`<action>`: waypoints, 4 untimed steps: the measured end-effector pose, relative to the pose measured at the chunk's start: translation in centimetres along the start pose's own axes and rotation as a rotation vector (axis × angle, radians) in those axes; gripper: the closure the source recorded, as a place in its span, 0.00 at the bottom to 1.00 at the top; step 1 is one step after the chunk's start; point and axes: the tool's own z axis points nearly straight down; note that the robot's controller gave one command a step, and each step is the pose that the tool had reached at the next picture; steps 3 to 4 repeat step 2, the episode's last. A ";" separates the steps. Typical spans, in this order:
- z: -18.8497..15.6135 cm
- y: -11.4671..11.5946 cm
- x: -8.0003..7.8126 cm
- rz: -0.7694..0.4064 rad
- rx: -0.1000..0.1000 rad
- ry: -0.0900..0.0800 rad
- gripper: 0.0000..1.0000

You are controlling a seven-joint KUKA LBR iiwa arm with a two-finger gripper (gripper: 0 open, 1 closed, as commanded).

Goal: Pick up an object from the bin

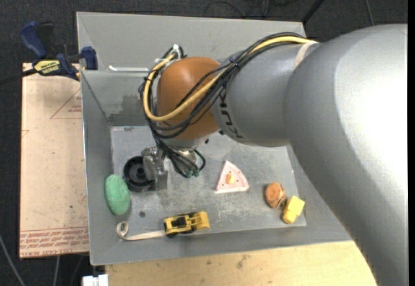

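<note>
From the camera view, the big grey arm (pixel 311 103) sweeps in from the right, its orange cover (pixel 185 93) hanging over the back of the bin (pixel 97 109). The gripper (pixel 156 172) is down low on the left side of the floor, right up against the right edge of a black round ring-shaped part (pixel 133 173). Whether its jaws stand apart or together, I cannot tell from here. Just left and below the ring lies a green oval lump (pixel 117 194). Towards the front sits a yellow toy digger (pixel 187 222), with a curled cream strip (pixel 133 234) touching its left end. Right of the gripper, well apart, lies a pizza-slice toy (pixel 231 179). Further right sit an orange-brown lump (pixel 275 194) and a yellow block (pixel 293 209), side by side.
</note>
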 end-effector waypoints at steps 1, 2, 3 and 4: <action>-0.2 0.0 0.0 0.001 0.000 0.002 1.00; -1.1 0.0 0.2 0.000 0.001 0.011 1.00; -1.1 0.0 0.2 0.000 0.001 0.011 1.00; -1.1 0.0 0.2 0.000 0.001 0.011 1.00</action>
